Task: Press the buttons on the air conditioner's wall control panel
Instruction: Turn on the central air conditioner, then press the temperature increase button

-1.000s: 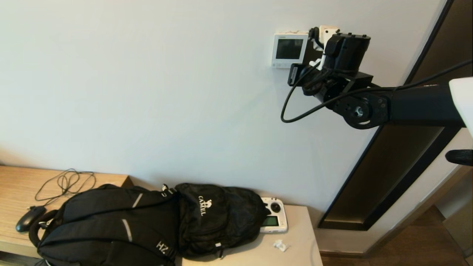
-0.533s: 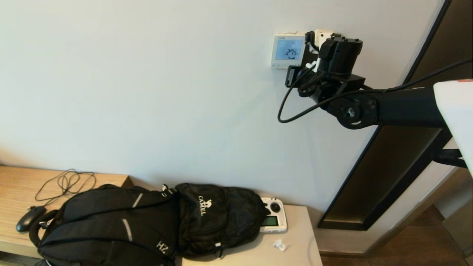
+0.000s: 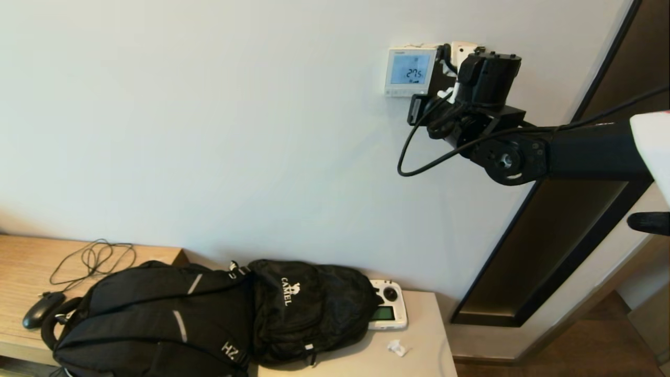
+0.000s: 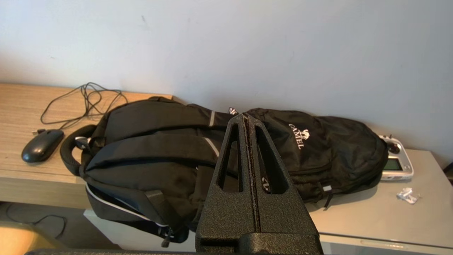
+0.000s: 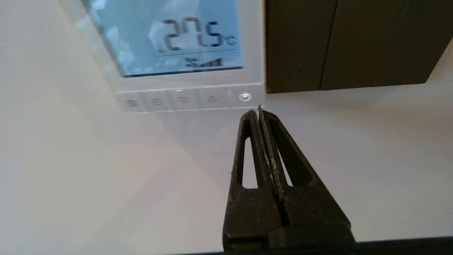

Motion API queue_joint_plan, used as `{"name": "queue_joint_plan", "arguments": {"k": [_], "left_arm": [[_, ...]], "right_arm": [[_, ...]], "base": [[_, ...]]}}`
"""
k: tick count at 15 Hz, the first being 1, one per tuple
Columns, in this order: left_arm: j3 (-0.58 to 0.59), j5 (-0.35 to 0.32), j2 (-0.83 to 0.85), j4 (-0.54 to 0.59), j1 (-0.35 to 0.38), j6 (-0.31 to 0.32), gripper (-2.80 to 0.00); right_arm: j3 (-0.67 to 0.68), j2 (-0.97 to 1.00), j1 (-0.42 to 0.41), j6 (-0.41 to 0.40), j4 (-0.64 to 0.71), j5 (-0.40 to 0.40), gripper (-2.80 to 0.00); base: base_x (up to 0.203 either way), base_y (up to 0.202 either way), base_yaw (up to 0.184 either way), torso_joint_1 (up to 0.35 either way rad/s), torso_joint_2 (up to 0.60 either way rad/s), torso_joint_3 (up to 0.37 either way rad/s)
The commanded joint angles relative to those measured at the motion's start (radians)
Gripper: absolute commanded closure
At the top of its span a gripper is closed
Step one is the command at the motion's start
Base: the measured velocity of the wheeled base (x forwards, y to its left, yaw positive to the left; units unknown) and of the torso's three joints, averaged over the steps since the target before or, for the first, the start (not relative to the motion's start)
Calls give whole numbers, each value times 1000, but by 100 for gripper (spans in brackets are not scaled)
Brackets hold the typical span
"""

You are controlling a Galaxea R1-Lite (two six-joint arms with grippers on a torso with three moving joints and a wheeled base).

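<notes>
The air conditioner's wall control panel (image 3: 411,71) is a small white square on the wall, its screen lit pale blue and reading 27.5. In the right wrist view the panel (image 5: 187,86) has its row of pale buttons (image 5: 184,100) along the bottom edge. My right gripper (image 5: 258,110) is shut and empty. Its tip sits just below the panel's bottom edge, under the round button (image 5: 245,96) at the end beside the black plate. In the head view the wrist hides the fingers. My left gripper (image 4: 247,118) is shut and empty, parked in front of the backpacks.
A plain black plate (image 5: 339,42) is on the wall beside the panel. Below, two black backpacks (image 3: 209,314), a white handheld controller (image 3: 388,310), a mouse (image 3: 42,309) and a cable (image 3: 94,256) lie on the tables. A dark door frame (image 3: 549,235) stands to the right.
The panel's screen was dark a second ago and is now lit. My right gripper moved in towards the panel's lower corner, then drew back a little to the right.
</notes>
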Motion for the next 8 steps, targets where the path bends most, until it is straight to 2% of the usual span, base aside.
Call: {"name": "queue_joint_plan", "arguments": {"k": [1,5,8], "left_arm": [[0,1,0,0,1,-1,0],[0,0,0,0,1,-1,0],[0,-1,0,0,0,-1,0]], "right_arm": [[24,-45,18,1,-2,-1,0],[53,-74,64,1,-4,-5,0],[37,-53,64,-7,-31,-5,0]], "base": [[0,0,0,0,0,0],[0,0,0,0,0,0],[0,0,0,0,0,0]]}}
